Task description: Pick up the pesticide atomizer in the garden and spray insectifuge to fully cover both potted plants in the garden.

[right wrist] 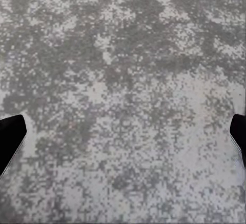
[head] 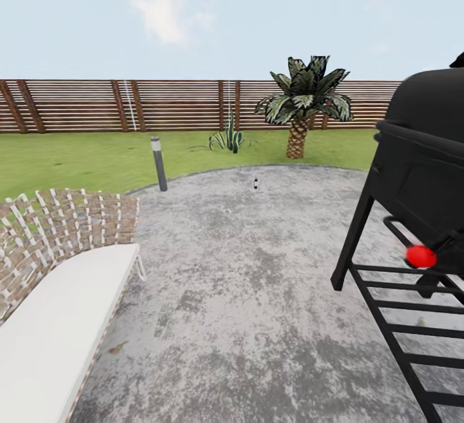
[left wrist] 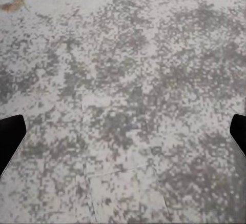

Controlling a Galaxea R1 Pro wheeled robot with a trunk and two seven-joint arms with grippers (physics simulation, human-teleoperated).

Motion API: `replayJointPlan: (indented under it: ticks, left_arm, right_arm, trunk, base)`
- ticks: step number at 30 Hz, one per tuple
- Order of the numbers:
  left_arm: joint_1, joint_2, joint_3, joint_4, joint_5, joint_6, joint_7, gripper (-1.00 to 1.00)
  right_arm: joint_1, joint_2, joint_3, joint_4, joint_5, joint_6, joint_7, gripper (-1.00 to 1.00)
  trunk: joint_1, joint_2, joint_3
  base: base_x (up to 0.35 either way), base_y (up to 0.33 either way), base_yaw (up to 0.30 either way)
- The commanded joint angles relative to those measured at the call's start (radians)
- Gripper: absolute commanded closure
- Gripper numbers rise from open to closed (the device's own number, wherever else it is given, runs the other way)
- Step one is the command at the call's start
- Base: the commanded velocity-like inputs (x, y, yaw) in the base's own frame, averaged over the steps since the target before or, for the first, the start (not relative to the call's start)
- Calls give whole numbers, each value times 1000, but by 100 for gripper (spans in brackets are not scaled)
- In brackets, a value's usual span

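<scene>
Pesticide atomizer point(head: 256, 183) upright, far across patio point(head: 258, 294).

The head camera is looking level across the patio point(head: 258, 268) toward the fence point(head: 129, 106) at twelve o'clock; both wrist cameras are facing down at that paving, close.

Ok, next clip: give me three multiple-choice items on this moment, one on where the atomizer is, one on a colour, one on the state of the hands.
1. Where does the pesticide atomizer stand?
A. on the lounge chair
B. on the patio near its far edge
C. on the lawn by the fence

2. What colour is the knob on the grill?
A. red
B. blue
C. white

3. How are both hands?
A. shut on the bottle
B. one holding a leaf
C. open, holding nothing

Answers: B, it stands on the grey patio before the grass; A, the knob is bright red; C, the left hand and the right hand show fingertips wide apart over bare paving.
</scene>
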Motion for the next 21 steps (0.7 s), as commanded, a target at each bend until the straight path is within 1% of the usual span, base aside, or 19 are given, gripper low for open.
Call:
replayJointPlan:
  ticks: [1,21]
  left_arm:
    - [-1,0,1,1,1,-3,1,-100]
    - [-1,0,2,1,1,-3,1,-100]
  right_arm:
    - [-1,0,0,1,0,-3,0,-100]
    - [-1,0,0,1,0,-3,0,-100]
  trunk:
    - [0,0,-1]
    - [0,0,-1]
  base:
    - [337,1,0]
    - [337,0,0]
